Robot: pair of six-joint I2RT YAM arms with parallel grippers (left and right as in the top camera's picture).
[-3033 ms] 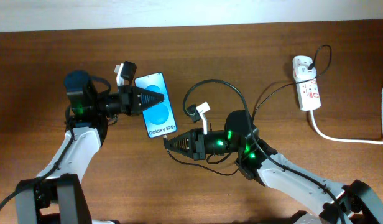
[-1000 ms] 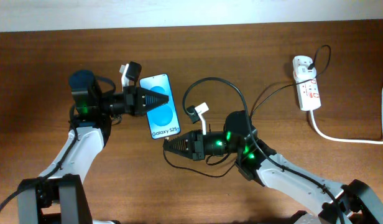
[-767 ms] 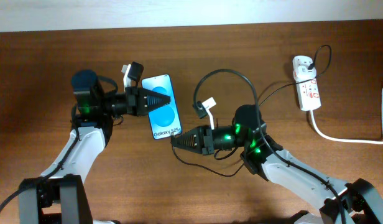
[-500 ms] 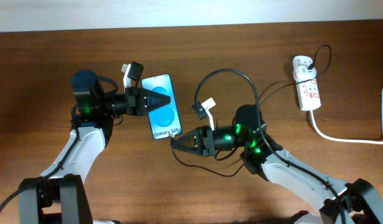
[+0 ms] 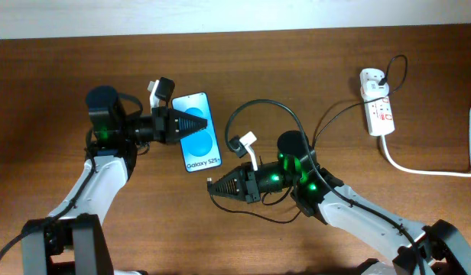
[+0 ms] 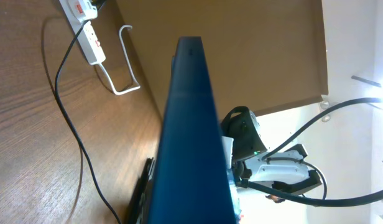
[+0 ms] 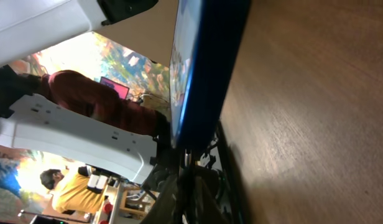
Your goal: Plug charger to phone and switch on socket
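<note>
Nothing's ticked off yet, I'd say. The left gripper [image 5: 191, 122] has its fingers clamped on the slim black-edged smartphone with the bright blue screen [image 5: 200, 149], left of centre above the brown wooden table [image 5: 52, 61]. The right gripper [image 5: 214, 186] looks pinched shut on the plug end of the long thin black charger cable [image 5: 260, 101], near the phone's bottom edge but not in it. So plugging in is left, and so is the small white power strip with red switches [image 5: 377, 103], sitting far right.
</note>
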